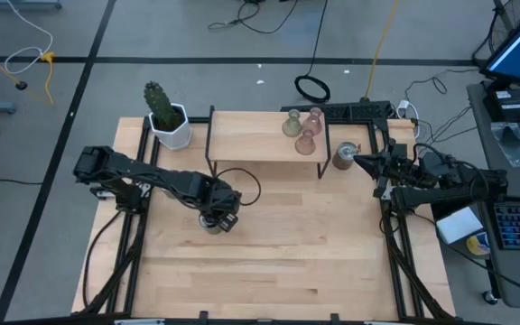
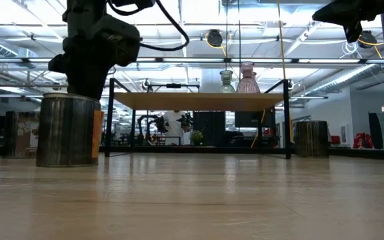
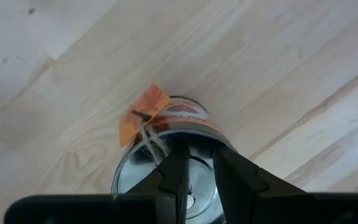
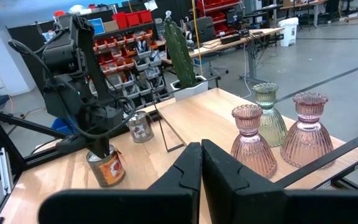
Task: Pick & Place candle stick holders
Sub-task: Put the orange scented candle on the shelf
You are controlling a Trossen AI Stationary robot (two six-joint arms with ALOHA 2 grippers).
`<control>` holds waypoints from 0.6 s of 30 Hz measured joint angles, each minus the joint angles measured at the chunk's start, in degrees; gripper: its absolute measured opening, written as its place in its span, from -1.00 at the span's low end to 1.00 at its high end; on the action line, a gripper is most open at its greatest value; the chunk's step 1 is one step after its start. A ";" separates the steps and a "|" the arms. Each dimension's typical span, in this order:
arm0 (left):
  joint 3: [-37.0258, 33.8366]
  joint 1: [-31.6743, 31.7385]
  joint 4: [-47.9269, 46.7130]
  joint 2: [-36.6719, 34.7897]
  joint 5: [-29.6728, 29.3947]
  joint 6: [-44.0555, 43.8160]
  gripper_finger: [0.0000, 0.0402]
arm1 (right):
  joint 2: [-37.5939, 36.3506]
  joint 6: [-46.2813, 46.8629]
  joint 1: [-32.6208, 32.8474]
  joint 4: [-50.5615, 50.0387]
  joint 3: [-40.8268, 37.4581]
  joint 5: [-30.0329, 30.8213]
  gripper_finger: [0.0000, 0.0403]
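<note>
A squat silver cup holder (image 2: 69, 130) with an orange tag (image 3: 143, 115) stands on the table's left half, and my left gripper (image 1: 215, 219) is part open over it. Two pale pink holders (image 4: 250, 140) (image 4: 306, 134) and an olive-green holder (image 4: 269, 115) stand on the small raised shelf (image 1: 264, 140). One more silver cup (image 1: 344, 155) stands on the table right of the shelf, and another (image 4: 140, 127) stands behind the left arm. My right gripper (image 4: 201, 155) is shut and empty, held level and high by the table's right edge. My left gripper does not hold the silver cup. Both fingertips are at the cup's opening, inside its rim. The fingers come from above, pointing down. The cup stands upright with its base (image 2: 65, 162) on the table.
A white pot with a green cactus (image 1: 165, 117) stands at the far left corner, next to the shelf. The shelf's thin black legs (image 2: 110, 120) stand on the table. Bare wood fills the near half of the table (image 1: 278, 262). Cables and desks lie beyond the table's edges.
</note>
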 joint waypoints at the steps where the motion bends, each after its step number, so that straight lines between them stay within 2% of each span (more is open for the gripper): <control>1: -0.06 0.01 0.15 -0.56 -0.26 -0.40 -0.62 | 0.02 0.00 0.00 0.00 0.00 0.00 -0.98; 9: -0.09 -0.35 -0.90 -7.34 -5.21 -4.82 -0.62 | 0.02 0.00 0.00 0.02 0.00 0.00 -0.98; 14: -0.09 -1.59 -6.88 -8.11 -4.89 -7.29 -0.62 | 0.01 0.10 -0.02 0.02 0.00 0.00 -0.98; 18: -0.09 -3.33 -7.38 -8.11 -4.71 -9.00 -0.62 | 0.00 0.58 0.00 0.02 0.00 0.00 -0.98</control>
